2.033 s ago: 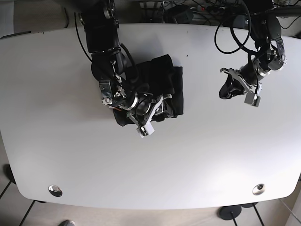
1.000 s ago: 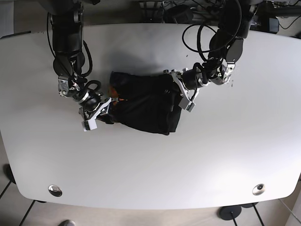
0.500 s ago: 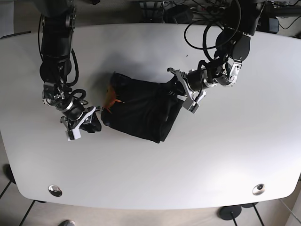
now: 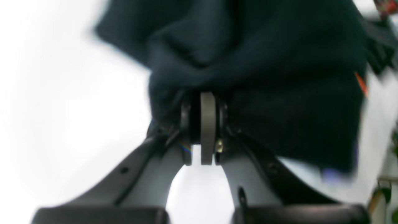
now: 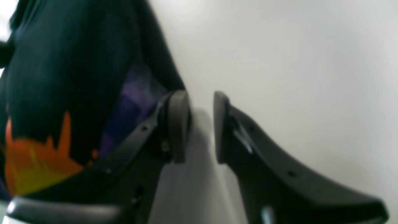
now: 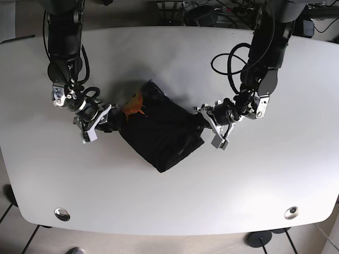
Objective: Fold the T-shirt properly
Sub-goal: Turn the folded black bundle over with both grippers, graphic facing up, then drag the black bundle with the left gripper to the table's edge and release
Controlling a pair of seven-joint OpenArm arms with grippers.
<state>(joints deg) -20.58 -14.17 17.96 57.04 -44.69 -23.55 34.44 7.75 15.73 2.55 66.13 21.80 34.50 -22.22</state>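
Arms flank the T-shirt (image 6: 161, 127): left jaws clenched on its edge, right jaws parted.

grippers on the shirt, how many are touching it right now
2. The left gripper is shut on the black T-shirt at its right edge in the base view. The right gripper, open, rests beside its left edge near the orange print, one finger against cloth.

We see a white table (image 6: 175, 196) with rounded corners filling most of the frame. Two round metal caps (image 6: 62, 214) sit near its lower corners. A tiled floor (image 6: 16, 241) shows at the lower left, and tangled cables (image 6: 212, 10) lie beyond the table's top edge.
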